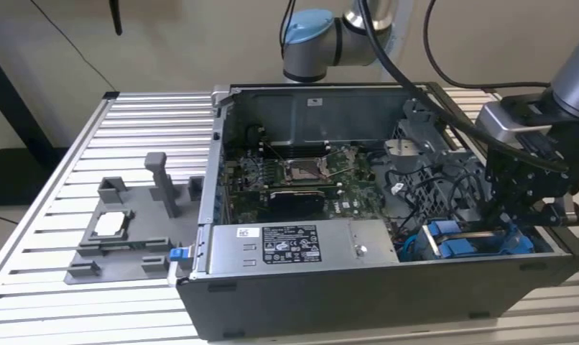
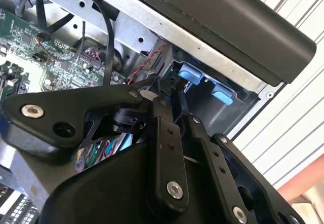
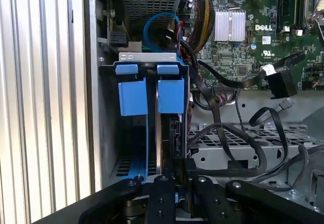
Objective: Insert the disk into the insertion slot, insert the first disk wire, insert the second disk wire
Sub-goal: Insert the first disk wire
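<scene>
In the exterior view an open computer case (image 1: 366, 287) lies on the table, and my gripper (image 1: 508, 223) reaches down into its corner at the exterior view's right. There the insertion slot (image 3: 109, 133), a grey metal cage, carries blue plastic tabs (image 3: 132, 96) on its far wall. The disk (image 3: 169, 133) stands edge-on inside the cage, its silver side and dark connector end showing. My gripper (image 3: 177, 171) is shut on a black disk wire's connector, at the disk's near end. The second wrist view shows the gripper (image 2: 171, 89) closed over the cage. Loose black disk wires (image 3: 281, 84) lie over the motherboard beside the cage.
A grey labelled power-supply box (image 1: 289, 248) fills the case's front, and the green motherboard (image 1: 299, 172) lies behind it. A grey plastic fixture (image 1: 126, 230) sits on the slatted table (image 1: 40, 237) at the exterior view's left. Cable loops (image 3: 238, 148) crowd the metal plate beside the cage.
</scene>
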